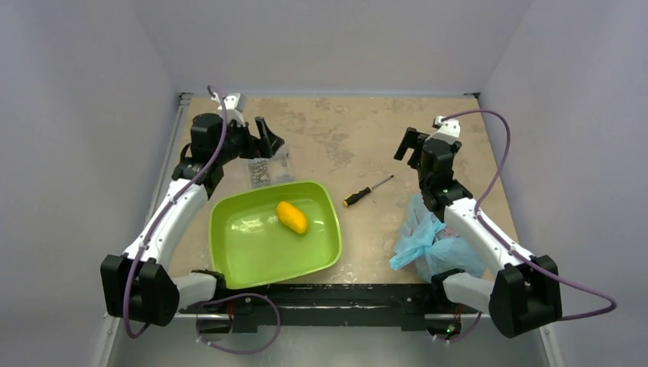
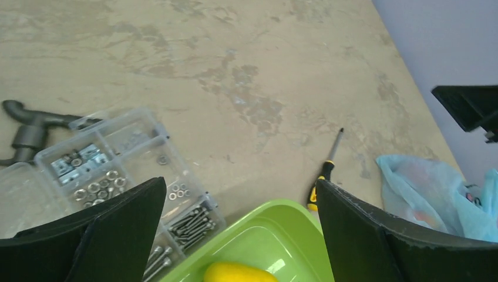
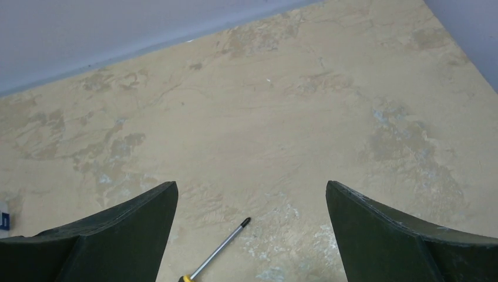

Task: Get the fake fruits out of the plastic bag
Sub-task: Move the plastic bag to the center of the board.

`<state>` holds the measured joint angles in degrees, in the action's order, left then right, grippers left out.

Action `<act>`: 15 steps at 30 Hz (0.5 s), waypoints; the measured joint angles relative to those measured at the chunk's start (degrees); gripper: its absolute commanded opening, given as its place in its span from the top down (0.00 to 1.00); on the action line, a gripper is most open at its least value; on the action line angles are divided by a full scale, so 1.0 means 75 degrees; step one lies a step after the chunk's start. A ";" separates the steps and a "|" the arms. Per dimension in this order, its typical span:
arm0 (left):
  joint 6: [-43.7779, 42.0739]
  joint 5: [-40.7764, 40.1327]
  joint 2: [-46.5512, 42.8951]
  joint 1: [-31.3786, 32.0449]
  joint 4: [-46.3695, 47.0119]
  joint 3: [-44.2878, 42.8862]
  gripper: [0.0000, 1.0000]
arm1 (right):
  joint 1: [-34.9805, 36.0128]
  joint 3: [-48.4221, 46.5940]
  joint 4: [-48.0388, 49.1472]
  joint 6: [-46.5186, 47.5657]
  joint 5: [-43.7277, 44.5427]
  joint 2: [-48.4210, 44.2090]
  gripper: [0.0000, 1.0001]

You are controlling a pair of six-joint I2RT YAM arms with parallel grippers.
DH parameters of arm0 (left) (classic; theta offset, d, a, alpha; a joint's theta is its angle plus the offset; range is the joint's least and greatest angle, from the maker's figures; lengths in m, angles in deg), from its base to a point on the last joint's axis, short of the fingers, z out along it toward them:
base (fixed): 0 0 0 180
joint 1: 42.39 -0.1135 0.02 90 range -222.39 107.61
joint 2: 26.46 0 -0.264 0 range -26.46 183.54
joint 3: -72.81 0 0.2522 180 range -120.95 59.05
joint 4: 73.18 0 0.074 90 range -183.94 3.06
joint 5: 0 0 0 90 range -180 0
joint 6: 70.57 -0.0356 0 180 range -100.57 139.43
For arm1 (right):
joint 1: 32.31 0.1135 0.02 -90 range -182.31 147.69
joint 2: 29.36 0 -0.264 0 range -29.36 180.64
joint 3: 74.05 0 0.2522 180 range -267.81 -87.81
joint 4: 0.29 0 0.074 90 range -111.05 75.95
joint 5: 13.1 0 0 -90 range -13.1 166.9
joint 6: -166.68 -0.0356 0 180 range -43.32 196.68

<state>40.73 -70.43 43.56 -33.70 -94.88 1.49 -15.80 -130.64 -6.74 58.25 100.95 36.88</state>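
The plastic bag [image 1: 428, 243] lies crumpled at the near right of the table, partly under my right arm. It is light blue and translucent, and in the left wrist view the plastic bag [image 2: 420, 191] shows only a faint orange-pink tint through its skin. The fake fruits are hidden inside it. My left gripper [image 1: 270, 140] hangs open over the far left, beyond the tray, with nothing between its fingers [image 2: 117, 226]. My right gripper [image 1: 407, 143] is open too, raised beyond the bag and facing the bare tabletop, well apart from it.
A lime-green tray [image 1: 248, 248] sits at the near centre-left and holds one orange-yellow oval fruit [image 1: 292, 217]. A clear parts box [image 1: 267, 170] of screws and washers lies behind the tray. A yellow-handled screwdriver [image 1: 367, 191] lies between tray and bag. Grey walls close in the table.
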 measured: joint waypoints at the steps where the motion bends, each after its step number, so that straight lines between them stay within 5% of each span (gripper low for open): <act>1: -0.0026 0.0114 -0.0006 0.0154 -0.0026 -0.0041 0.01 | 0.0000 -0.0006 0.0003 -0.0058 0.0102 0.0000 0.01; 15: -0.0274 0.0927 0.0446 0.1737 -0.0490 -0.0600 0.01 | 0.0000 -0.0297 -0.0764 -0.1539 -0.0143 -0.0568 0.01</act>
<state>38.67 -63.48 46.90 -20.68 -98.55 -3.01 -15.80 -132.87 -12.47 46.71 99.88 32.62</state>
